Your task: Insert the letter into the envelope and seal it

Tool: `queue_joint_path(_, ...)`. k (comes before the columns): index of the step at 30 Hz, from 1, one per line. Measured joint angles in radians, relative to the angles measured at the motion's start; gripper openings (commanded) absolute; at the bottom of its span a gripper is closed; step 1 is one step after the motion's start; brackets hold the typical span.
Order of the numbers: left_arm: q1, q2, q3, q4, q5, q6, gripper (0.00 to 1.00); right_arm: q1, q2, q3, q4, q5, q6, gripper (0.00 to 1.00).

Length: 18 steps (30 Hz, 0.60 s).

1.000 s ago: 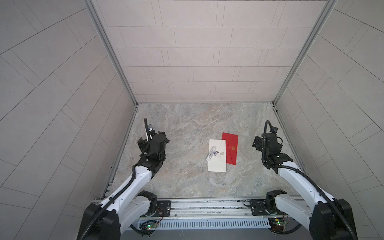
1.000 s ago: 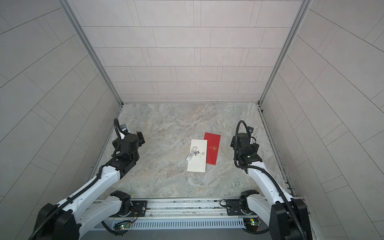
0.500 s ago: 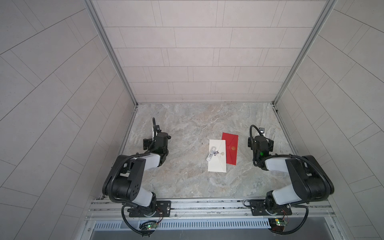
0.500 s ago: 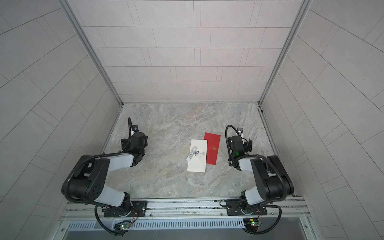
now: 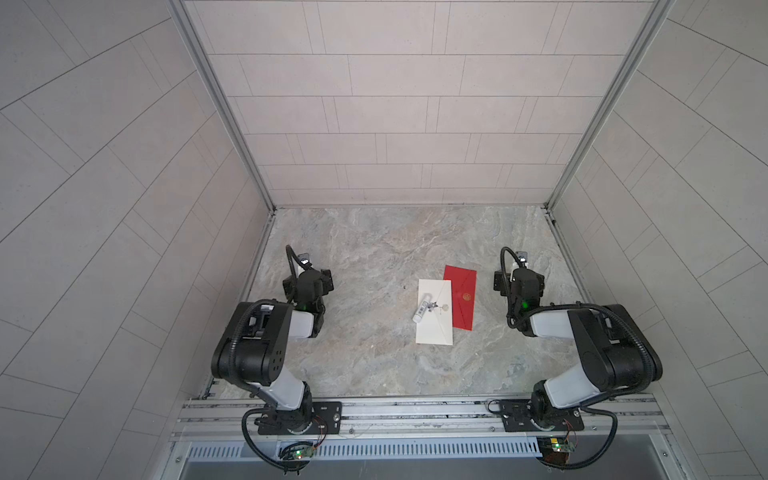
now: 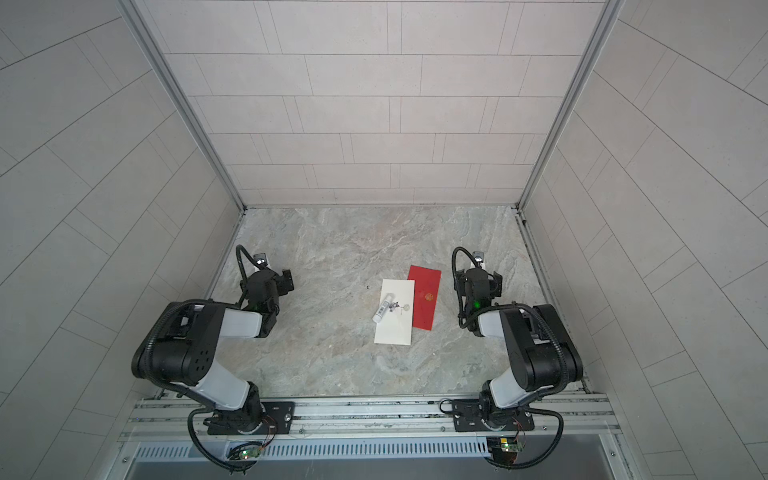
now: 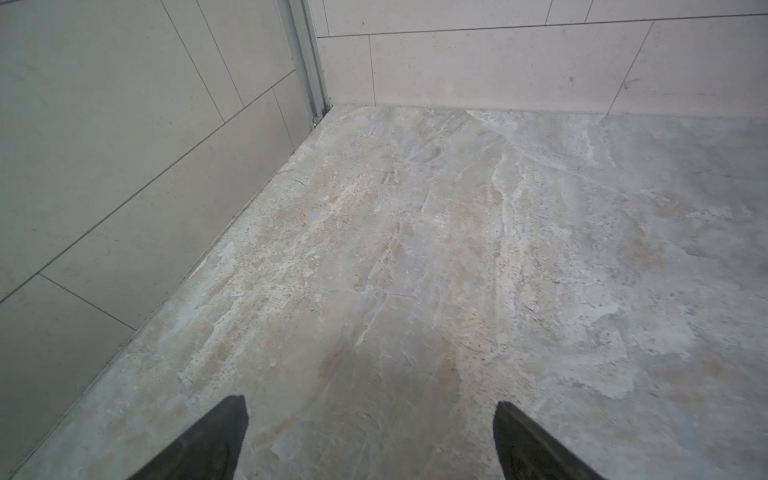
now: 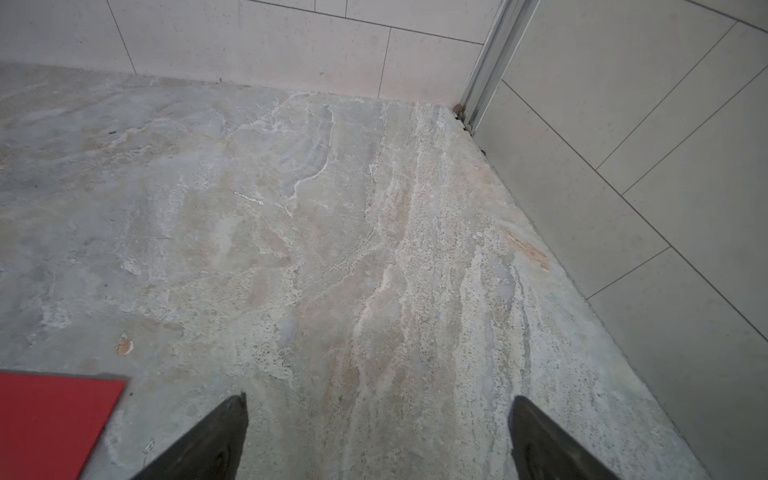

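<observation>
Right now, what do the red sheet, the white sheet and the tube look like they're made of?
The red sheet: likely matte paper or card, lying flat, gold emblem printed on it. The white sheet: plain matte paper, flat with crisp edges. The tube: probably smooth plastic, white with a printed label; too small to be sure.

We find both top views bright and evenly lit, with no glare and only faint, soft-edged shadows on the tabletop (image 5: 365, 365). They are sharp, and the wall tiles (image 5: 395, 104) keep straight joints to the edges. Our wrist views look slightly dimmer and softer.
</observation>
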Motion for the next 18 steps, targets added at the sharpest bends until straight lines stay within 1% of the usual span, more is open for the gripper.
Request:
queue_joint_path(7, 0.0, 0.006, 0.0, 0.033, 0.017, 0.001, 1.0, 0.0, -0.001, 0.0, 0.0, -0.006, 0.0, 1.0)
queue_joint_path(18, 0.0, 0.006, 0.0, 0.034, 0.022, 0.001, 1.0, 0.0, -0.001, 0.0, -0.003, -0.006, 0.0, 1.0)
